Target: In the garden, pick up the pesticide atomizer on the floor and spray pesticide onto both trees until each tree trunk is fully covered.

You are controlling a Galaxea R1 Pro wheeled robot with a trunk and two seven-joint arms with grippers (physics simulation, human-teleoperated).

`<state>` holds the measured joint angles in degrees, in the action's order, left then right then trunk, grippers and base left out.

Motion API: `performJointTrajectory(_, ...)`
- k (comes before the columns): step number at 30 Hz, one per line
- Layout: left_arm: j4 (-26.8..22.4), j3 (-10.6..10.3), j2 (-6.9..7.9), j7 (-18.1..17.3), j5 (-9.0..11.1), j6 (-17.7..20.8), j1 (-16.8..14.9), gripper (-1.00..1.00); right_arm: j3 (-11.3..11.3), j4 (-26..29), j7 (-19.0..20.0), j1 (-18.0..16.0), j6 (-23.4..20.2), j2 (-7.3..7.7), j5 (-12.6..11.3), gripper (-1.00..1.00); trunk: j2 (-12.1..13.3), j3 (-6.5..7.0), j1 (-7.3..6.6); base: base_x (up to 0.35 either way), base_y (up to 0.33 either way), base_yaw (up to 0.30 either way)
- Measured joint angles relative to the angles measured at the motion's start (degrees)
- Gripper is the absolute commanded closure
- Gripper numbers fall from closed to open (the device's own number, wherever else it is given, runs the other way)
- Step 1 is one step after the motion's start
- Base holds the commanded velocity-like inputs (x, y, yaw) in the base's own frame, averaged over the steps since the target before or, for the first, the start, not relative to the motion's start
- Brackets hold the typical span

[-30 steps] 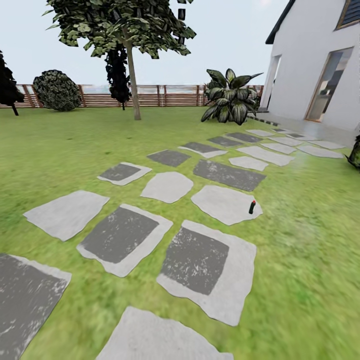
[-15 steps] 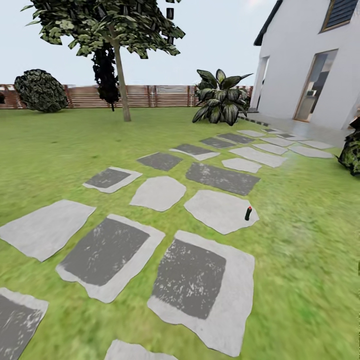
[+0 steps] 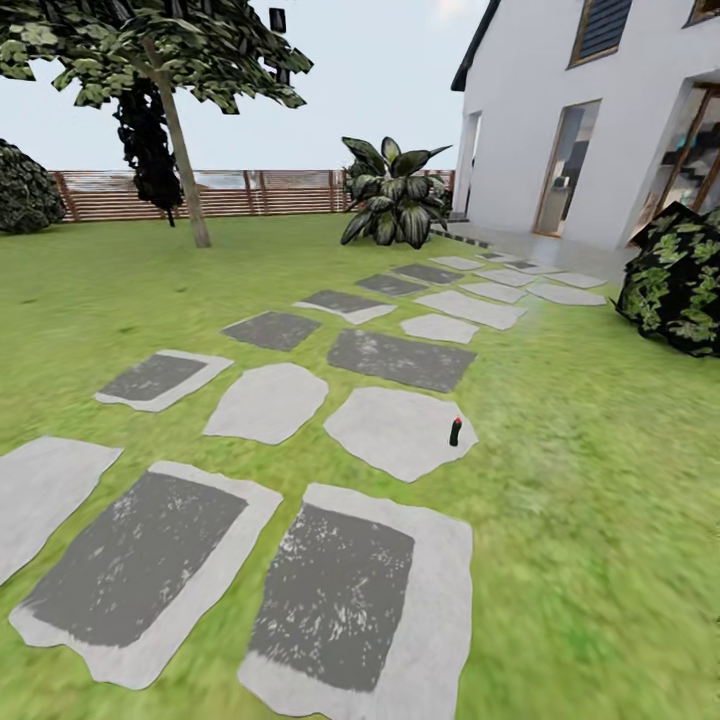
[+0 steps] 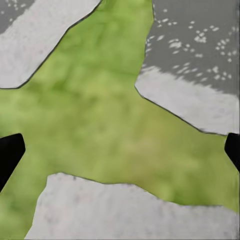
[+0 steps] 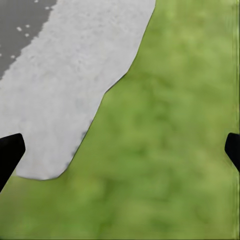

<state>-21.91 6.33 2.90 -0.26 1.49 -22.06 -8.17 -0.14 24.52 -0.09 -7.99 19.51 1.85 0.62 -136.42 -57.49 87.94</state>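
Note:
The pesticide atomizer (image 3: 455, 431), a small dark bottle with a red cap, stands upright on the right edge of a pale stepping stone (image 3: 395, 430) in the garden lawn. One tree (image 3: 150, 45) rises at the back left, and its bare trunk (image 3: 186, 175) leans slightly in front of the wooden fence (image 3: 250, 192). My left gripper (image 4: 120, 152) is open over grass between stones, with nothing between its black fingertips (image 4: 9, 152). My right gripper (image 5: 120, 152) is open too, over grass beside a pale stone, and its fingertips (image 5: 9, 150) hold nothing.
Grey and pale stepping stones (image 3: 330, 590) run from the foreground to the white house (image 3: 600, 110) at the right. A leafy bush (image 3: 680, 280) sits at the right, a broad-leaved plant (image 3: 390, 195) by the house corner, and a narrow black-foliaged tree (image 3: 148, 140) behind the trunk.
The whole head view has slid leftward as the camera turned right and moved closer. The house and right bush show more. The atomizer stays on its stone.

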Motion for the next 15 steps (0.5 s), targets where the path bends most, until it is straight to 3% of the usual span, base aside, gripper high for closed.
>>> performJointTrajectory(15, 0.0, 0.0, 0.0, 0.0, 0.0, 0.0, 0.0, -1.0, 0.1, -0.1, 0.0, 0.0, 0.0, 0.08, 0.1, -1.0, 0.0, 0.0, 0.0, 0.292, -0.142, -0.019)
